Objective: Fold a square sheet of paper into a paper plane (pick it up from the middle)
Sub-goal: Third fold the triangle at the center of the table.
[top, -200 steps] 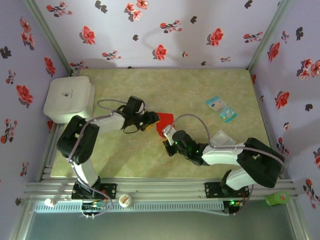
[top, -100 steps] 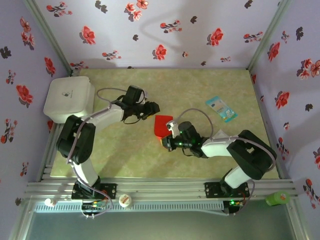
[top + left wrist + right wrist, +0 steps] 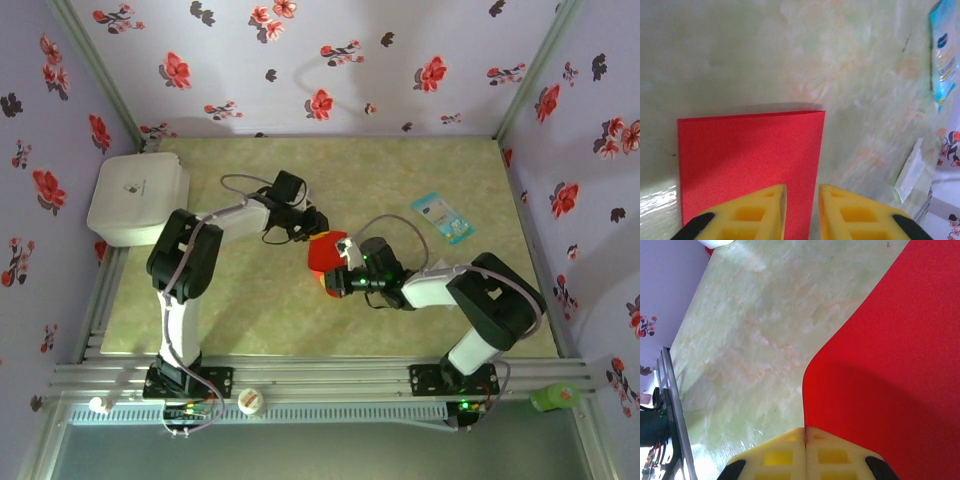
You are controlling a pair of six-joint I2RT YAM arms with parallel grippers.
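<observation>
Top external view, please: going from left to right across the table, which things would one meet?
White box → red sheet of paper → light-blue-and-white packet.

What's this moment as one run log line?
left gripper: slightly open over red paper edge | right gripper: shut on red paper | packet: apart, far right

We see left arm (image 3: 180, 262), right arm (image 3: 495, 300) reaching inward. Left gripper (image 3: 802, 195): jaws narrowly parted. Right gripper (image 3: 805, 435): jaws pressed together, pinching square sheet of paper (image 3: 900, 365).
</observation>
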